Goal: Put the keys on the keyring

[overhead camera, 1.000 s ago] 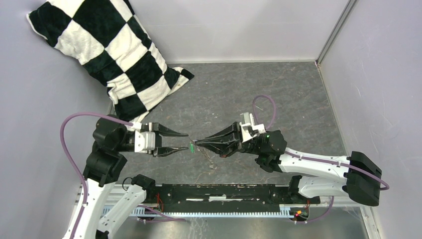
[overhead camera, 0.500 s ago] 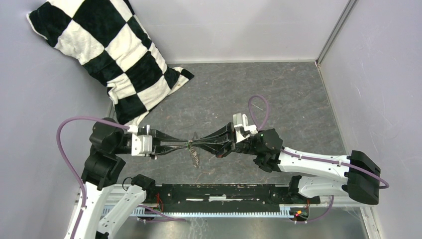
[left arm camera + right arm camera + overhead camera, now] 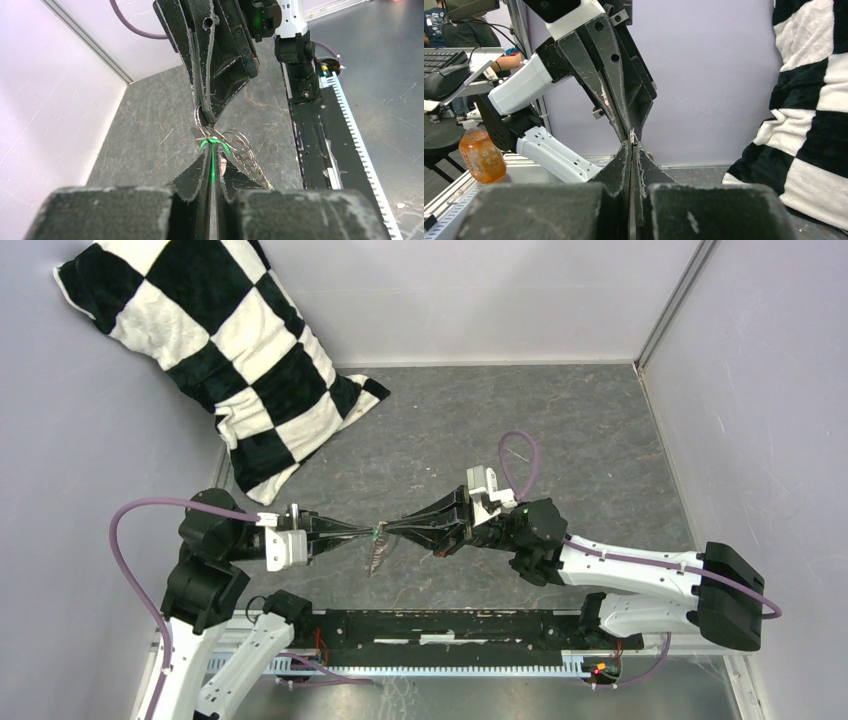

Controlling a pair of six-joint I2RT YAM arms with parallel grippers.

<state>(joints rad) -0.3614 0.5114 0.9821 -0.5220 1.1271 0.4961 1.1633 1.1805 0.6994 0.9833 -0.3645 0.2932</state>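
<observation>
where they meet, left pincer (image 3: 211, 152) clamped on keys (image 3: 220, 146), right pincer (image 3: 205, 119) pinching half-hidden keyring (image 3: 239, 142)

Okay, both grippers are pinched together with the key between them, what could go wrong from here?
The left gripper pinches only a sliver of the key by its green tag, so it may slip out. The right gripper grips the keyring by thin wire, tip to tip with the left; any pull could twist it free.

Left end effector (image 3: 372, 532) and right end effector (image 3: 396, 530) meet tip to tip at the keys (image 3: 380, 531); keyring (image 3: 377, 558) dangles at 6 o'clock, pillow (image 3: 215, 350) at 10 o'clock
</observation>
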